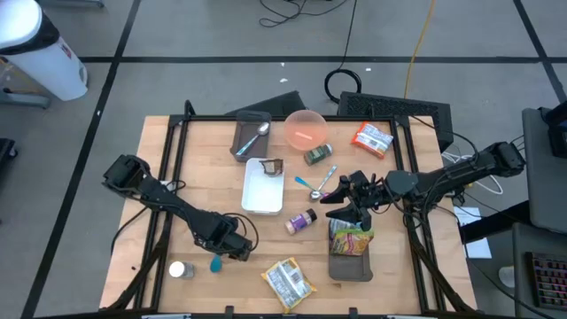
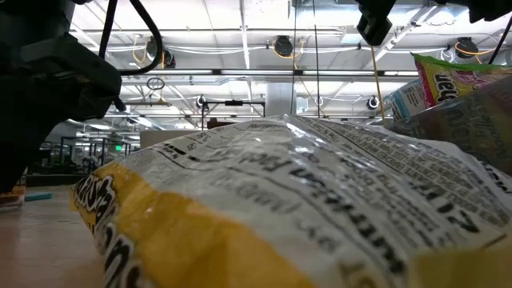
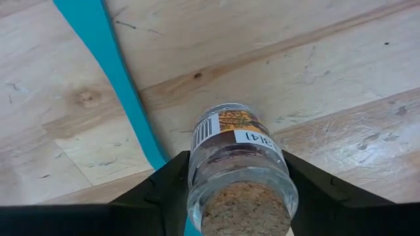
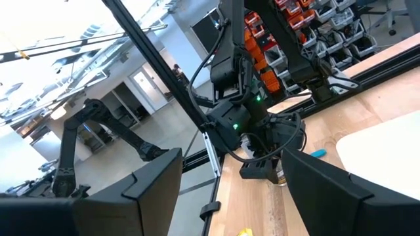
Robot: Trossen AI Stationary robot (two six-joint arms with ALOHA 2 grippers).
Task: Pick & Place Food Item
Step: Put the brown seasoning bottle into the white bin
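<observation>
Spice jar point(image 3: 237, 172) stands on the wooden table point(image 1: 204, 159) near its front left, between the fingers point(image 3: 164, 190) of the left gripper point(image 1: 237, 248), beside a teal strip point(image 3: 108, 78). The jaws flank the glass closely; they have clamped it. Step in hand: grasping. Next move calls for a lift. The jar is clear glass, holds brown powder and bears a barcode label. The right gripper point(image 1: 347, 202) hangs open above the grey bin point(image 1: 350, 264).
</observation>
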